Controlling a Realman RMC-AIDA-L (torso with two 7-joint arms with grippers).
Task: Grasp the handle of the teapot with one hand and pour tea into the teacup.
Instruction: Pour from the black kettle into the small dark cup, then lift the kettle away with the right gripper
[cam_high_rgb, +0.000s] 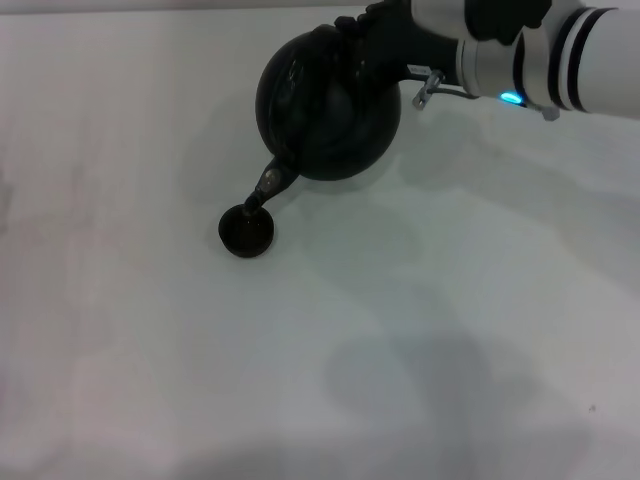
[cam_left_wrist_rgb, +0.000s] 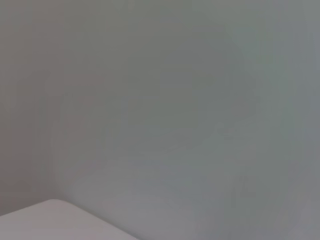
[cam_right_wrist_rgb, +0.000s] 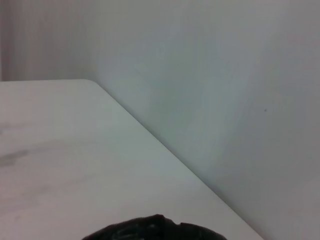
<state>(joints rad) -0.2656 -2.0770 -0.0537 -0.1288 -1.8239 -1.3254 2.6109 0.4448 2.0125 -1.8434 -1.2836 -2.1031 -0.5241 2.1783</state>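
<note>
Your right gripper (cam_high_rgb: 375, 45) is closed around the thick black arched handle (cam_high_rgb: 352, 42) of the big round shiny black teapot (cam_high_rgb: 328, 105). The pot hangs tipped just below the gripper, its short spout (cam_high_rgb: 268, 185) pointing down over the tiny round dark teacup (cam_high_rgb: 247, 231) on the white table (cam_high_rgb: 450, 350). You can read no writing anywhere.

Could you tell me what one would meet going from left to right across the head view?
teacup → spout → teapot → right gripper at the handle → right arm.
</note>
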